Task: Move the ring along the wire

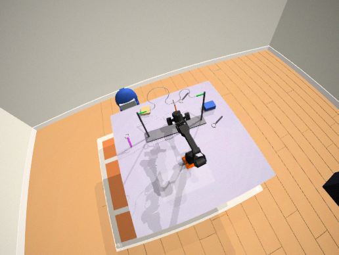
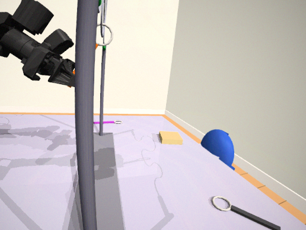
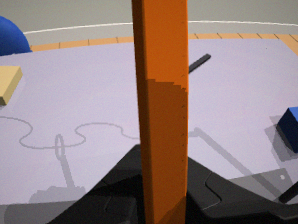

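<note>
My gripper (image 1: 176, 112) (image 2: 73, 79) (image 3: 150, 153) is shut on the orange handle (image 1: 175, 107) (image 2: 96, 45) (image 3: 162, 100), which rises between the fingertips in the wrist view. The ring (image 1: 173, 102) (image 2: 112, 35) is at the handle's upper end, around the grey wire (image 1: 147, 96) as far as I can tell, at a low stretch between the two posts. Whether it touches the wire is too small to tell. One green part (image 1: 142, 112) is at the left post (image 1: 143, 125) (image 2: 102, 89); the other green part (image 1: 200, 94) is at the right post (image 1: 203, 106) (image 2: 85, 118).
The posts stand on a grey base (image 1: 152, 136) under my arm. A yellow block (image 1: 145, 110) (image 2: 171, 138) (image 3: 9, 82) and a blue block (image 1: 209, 105) (image 3: 291, 129) lie on the table, with a magenta-handled ring (image 1: 129, 141) (image 2: 105, 122) and two dark-handled rings (image 1: 218, 120) (image 2: 252, 216).
</note>
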Controlling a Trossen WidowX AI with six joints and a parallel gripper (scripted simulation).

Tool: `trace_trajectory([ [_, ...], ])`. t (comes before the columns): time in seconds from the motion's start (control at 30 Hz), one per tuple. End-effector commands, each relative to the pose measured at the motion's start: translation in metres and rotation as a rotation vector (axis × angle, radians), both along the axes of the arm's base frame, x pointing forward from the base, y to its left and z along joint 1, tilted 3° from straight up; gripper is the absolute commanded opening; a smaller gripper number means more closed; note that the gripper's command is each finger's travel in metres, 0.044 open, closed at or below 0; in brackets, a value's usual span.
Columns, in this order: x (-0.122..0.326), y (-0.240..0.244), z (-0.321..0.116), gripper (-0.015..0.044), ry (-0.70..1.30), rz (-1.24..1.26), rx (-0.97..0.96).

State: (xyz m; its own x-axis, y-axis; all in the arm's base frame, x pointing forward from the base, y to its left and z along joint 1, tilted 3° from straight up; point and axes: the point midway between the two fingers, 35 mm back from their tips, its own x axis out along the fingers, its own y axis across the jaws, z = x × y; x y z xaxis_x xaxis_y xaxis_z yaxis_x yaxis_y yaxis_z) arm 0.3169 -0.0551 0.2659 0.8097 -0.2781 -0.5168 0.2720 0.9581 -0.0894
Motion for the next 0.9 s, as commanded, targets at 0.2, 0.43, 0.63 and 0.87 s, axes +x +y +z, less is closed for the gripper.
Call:
trace_trajectory([
  [0.2,0.002,0.014,0.0,-0.015,-0.007,-0.01,0.039],
  [0.43,0.004,0.024,0.0,-0.015,-0.013,-0.011,0.069],
  [0.63,0.006,0.035,0.0,-0.015,-0.022,-0.013,0.117],
  [0.87,0.009,0.051,0.002,-0.015,-0.039,-0.016,0.207],
])
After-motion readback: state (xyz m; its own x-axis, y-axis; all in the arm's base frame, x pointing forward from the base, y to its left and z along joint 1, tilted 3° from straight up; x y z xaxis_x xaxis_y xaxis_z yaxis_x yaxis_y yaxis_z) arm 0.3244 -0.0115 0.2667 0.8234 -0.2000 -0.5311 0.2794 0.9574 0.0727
